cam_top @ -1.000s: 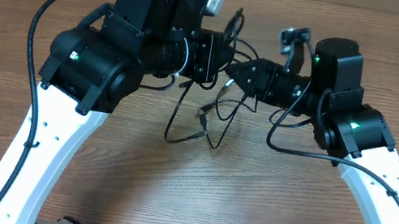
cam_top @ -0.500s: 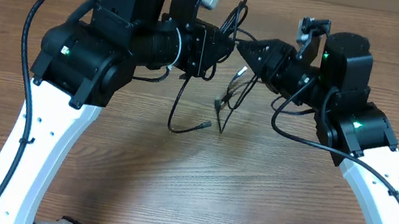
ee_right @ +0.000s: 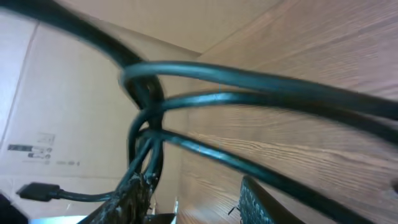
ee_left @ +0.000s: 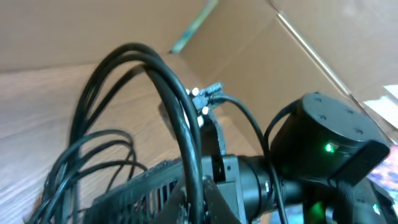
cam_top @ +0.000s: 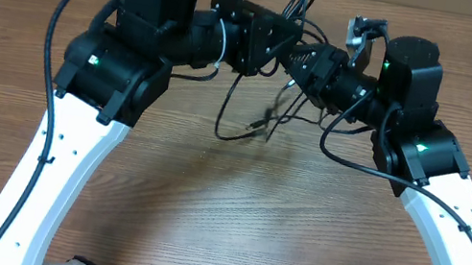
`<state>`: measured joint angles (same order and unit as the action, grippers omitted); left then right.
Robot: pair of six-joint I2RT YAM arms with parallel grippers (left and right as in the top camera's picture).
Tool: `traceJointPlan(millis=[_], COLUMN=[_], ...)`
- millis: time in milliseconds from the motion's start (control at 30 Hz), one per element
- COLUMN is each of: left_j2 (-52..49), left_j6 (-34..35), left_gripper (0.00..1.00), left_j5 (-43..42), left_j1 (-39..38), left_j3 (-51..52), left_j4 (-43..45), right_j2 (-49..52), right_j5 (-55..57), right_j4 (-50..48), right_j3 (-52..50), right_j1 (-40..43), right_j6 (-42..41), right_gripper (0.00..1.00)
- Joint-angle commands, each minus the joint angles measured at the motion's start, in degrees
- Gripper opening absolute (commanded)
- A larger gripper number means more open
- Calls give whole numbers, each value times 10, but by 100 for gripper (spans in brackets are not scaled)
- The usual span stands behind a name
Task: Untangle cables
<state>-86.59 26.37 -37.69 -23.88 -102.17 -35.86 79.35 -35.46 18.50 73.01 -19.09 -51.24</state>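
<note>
The cables (cam_top: 271,110) are held up off the worktop (cam_top: 223,208) in the upper middle of the overhead frame, strung between the two hands, which meet almost tip to tip there. The left hand (cam_top: 275,46) is closed tight on the bundle; in its wrist view several cords are seen rising from its grip in a tall arch across the left half of the frame. The right hand (cam_top: 299,67) is partly open: in its wrist view the fingers (ee_right: 254,202) are seen apart with bare wood between them, cords crossing the gap and bunching against the finger at lower left, and no firm hold can be made out. One loop is raised above the hands to the top edge of the overhead frame, and loose ends with a small plug are hung below them; whether these reach the wood cannot be told. The far edge of the worktop lies just behind the hands, with cardboard (ee_left: 249,43) standing close beyond it. Open wood is left toward the lower frame, between the left arm (cam_top: 115,72) and the right arm (cam_top: 418,150).
</note>
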Motion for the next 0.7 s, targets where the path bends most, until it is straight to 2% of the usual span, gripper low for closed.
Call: traceJointPlan(millis=[0, 267, 500, 667], left_j2=[12, 13, 13, 13], left_j6=[52, 45, 90, 143], left_gripper=[5, 4, 5, 5], left_j5=[-47, -61, -72, -88], left_j1=[2, 12, 14, 10], left_j3=[45, 86, 86, 86], left_j4=[33, 61, 100, 169], right_j2=[-12, -12, -10, -9], right_j5=[-2, 35, 46, 50], right_j4=[-21, -10, -17, -22], right_j3=[9, 9, 9, 9], right_j1=[-12, -10, -11, -11], right_j6=[-5, 5, 5, 4], right_gripper=[45, 47, 48, 49])
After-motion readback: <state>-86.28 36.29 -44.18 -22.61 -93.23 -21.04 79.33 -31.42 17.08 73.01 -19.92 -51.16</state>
